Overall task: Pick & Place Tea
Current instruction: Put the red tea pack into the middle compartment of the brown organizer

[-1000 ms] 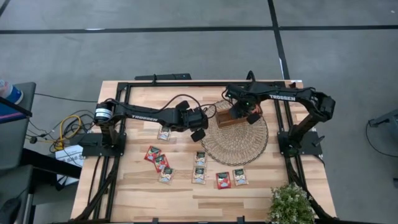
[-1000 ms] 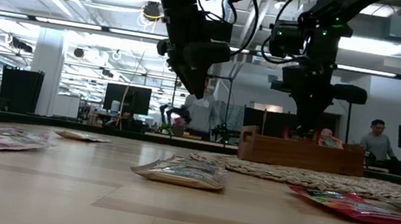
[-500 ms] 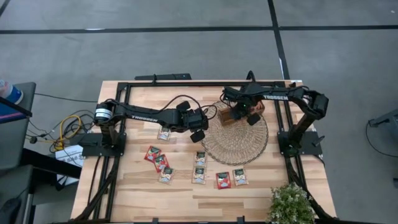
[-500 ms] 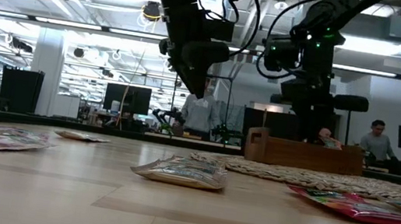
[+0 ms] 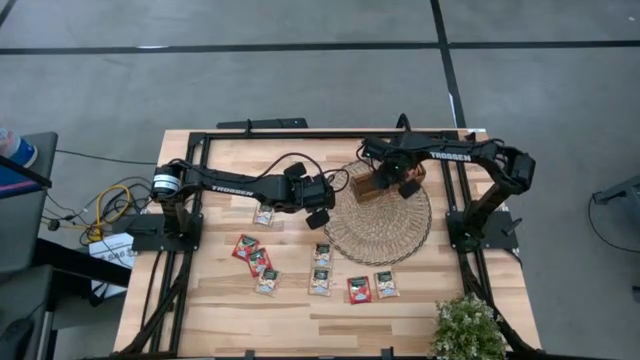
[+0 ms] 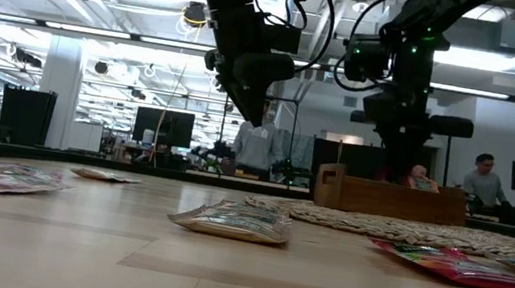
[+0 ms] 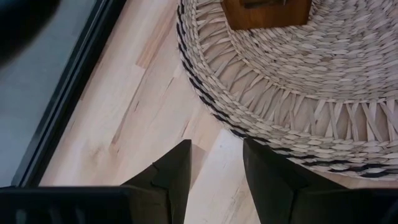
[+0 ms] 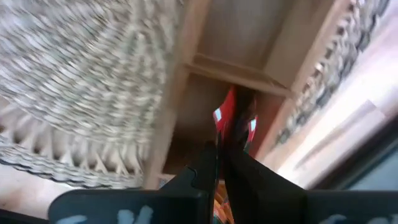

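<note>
Right hand (image 8: 219, 163), fingers nearly closed on a red tea sachet (image 8: 231, 121), lowers it into the wooden tray (image 5: 378, 188) on the wicker mat (image 5: 385, 225). Left hand (image 7: 214, 171) hangs partly open and empty; eight sachets (image 5: 320, 281) remain on the desk (image 5: 215, 300).

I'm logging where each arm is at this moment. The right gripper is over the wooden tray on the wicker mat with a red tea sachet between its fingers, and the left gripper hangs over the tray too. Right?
Not quite. The left gripper hangs over bare table beside the wicker mat, not over the wooden tray, as the high view shows. The rest holds: the right gripper is at the tray with the red tea sachet between its fingers.
</note>
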Controlling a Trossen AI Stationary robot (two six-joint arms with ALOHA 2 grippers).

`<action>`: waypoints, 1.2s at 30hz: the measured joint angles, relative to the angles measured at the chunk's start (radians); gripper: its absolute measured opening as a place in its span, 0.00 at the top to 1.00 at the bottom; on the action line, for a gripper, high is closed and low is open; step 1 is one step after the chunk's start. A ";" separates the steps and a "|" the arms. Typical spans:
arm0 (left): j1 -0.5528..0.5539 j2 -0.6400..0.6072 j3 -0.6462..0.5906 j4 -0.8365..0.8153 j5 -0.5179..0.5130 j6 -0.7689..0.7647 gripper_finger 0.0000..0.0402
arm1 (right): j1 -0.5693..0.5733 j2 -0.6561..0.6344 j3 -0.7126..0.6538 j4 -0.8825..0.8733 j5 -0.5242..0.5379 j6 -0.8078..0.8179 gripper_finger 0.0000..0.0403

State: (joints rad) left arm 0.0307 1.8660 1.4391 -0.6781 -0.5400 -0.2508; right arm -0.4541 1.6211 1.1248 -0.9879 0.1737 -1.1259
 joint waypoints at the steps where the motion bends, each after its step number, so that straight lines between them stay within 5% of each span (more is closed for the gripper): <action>1: 0.000 0.000 0.000 0.000 0.000 0.000 0.66 | 0.000 0.000 0.000 0.004 0.013 0.000 0.94; 17: 0.000 0.000 0.000 0.000 0.000 -0.001 0.66 | -0.039 0.000 0.048 0.036 0.045 0.087 0.79; 36: 0.000 0.000 0.000 -0.007 -0.001 0.006 0.66 | -0.055 0.000 0.082 0.161 0.298 0.142 0.67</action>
State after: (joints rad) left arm 0.0303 1.8660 1.4395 -0.6855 -0.5411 -0.2445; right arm -0.5088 1.6211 1.2067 -0.8274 0.4715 -0.9844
